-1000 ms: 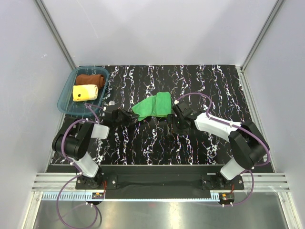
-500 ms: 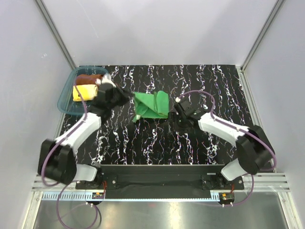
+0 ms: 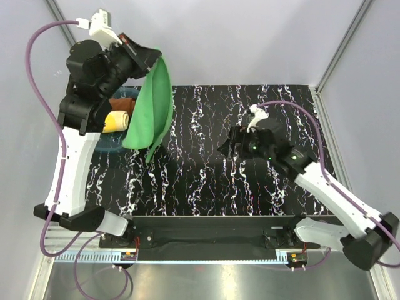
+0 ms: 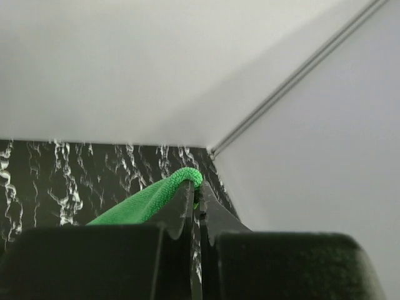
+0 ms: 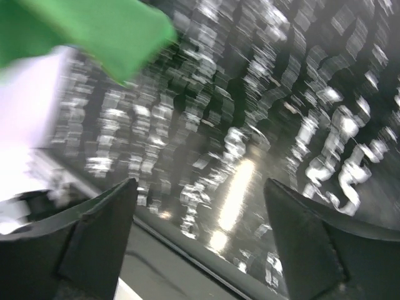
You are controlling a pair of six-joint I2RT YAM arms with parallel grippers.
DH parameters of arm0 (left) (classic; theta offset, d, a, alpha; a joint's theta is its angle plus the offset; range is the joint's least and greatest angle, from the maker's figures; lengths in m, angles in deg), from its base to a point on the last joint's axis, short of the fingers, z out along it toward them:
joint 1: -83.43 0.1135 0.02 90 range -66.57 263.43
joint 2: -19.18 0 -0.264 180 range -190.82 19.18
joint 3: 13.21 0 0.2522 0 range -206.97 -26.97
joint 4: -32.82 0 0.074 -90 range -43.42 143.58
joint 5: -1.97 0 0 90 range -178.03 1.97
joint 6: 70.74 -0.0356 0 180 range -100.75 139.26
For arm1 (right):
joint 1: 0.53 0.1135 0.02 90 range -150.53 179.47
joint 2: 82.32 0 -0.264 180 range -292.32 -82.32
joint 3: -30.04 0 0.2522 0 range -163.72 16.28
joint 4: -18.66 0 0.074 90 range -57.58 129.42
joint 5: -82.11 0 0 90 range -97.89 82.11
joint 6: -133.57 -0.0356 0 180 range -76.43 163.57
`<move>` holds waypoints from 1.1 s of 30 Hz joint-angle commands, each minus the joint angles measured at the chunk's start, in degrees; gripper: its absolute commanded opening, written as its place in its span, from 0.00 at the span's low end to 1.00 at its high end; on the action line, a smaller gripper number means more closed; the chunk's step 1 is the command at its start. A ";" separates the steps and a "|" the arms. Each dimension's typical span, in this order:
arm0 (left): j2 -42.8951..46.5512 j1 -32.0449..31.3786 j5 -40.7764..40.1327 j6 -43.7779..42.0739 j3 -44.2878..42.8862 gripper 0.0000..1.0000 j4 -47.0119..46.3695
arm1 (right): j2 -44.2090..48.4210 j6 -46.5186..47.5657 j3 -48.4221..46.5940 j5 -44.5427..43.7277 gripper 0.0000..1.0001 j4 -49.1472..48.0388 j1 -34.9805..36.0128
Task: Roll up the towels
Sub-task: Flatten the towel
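My left gripper (image 3: 152, 56) is raised high over the table's left side, shut on an edge of the bright green towel (image 3: 152, 105), which hangs down unrolled from it. In the left wrist view the green towel (image 4: 147, 201) is pinched at the fingertips of the left gripper (image 4: 195, 190). The rust-brown towel (image 3: 123, 102) and the pale yellow towel (image 3: 116, 120) lie rolled in the tray, partly hidden by the arm. My right gripper (image 3: 227, 147) hovers over mid-table, open and holding nothing. The right wrist view is blurred: the right gripper (image 5: 200, 187) stands wide, the green towel (image 5: 94, 28) at top left.
A translucent teal tray (image 3: 105, 142) sits at the table's back left, mostly covered by my left arm and the hanging cloth. Grey walls with metal corner posts (image 3: 340, 49) close in the black marbled table (image 3: 200, 181).
My left arm has swung up and to the back left, lifting the green towel off the table so that it hangs. My right gripper has drawn back from the towel and opened wider.
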 commanded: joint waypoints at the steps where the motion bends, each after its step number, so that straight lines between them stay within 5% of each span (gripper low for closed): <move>1: -1.14 -1.58 3.50 -1.82 1.67 0.00 8.00 | 4.17 2.21 -2.86 7.49 0.93 -7.37 -0.10; 6: 0.63 -2.81 2.89 -1.64 1.69 0.00 8.95 | 0.23 1.51 -3.13 11.10 0.91 -10.61 1.65; 15: -1.48 -3.08 3.33 -2.78 -3.23 0.00 13.00 | -13.29 2.65 -1.55 -12.60 0.82 -12.20 17.29; 24: -3.24 -3.61 4.99 -2.52 -10.88 0.00 16.43 | -25.69 3.87 -2.59 -27.38 0.81 -15.90 18.97; 33: -2.10 -3.69 4.03 -1.73 -8.69 0.00 15.65 | -33.79 -1.90 -3.31 -23.36 0.76 -23.43 20.29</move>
